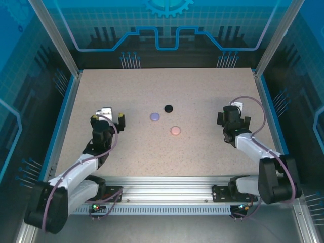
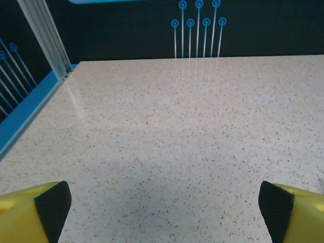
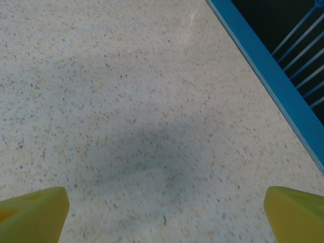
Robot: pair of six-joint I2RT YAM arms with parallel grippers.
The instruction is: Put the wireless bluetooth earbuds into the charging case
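Three small round charging cases lie mid-table: a black case (image 1: 168, 108) farthest back, a lilac case (image 1: 155, 117) to its front left, and a pinkish case (image 1: 175, 130) nearest. The wireless bluetooth earbuds are out of view. My left gripper (image 1: 107, 116) is open at the left, well apart from the lilac case; in the left wrist view it (image 2: 164, 215) holds nothing, with bare tabletop between its yellow fingers (image 2: 45, 205). My right gripper (image 1: 234, 118) is open at the right, apart from the pinkish case; in the right wrist view it (image 3: 164, 215) spans bare tabletop.
The speckled table (image 1: 202, 152) has blue raised edges (image 1: 267, 109) on both sides and a dark back wall. An aluminium rail (image 1: 167, 195) with both arm bases runs along the near edge. A metal post (image 2: 48, 38) stands at the far left corner.
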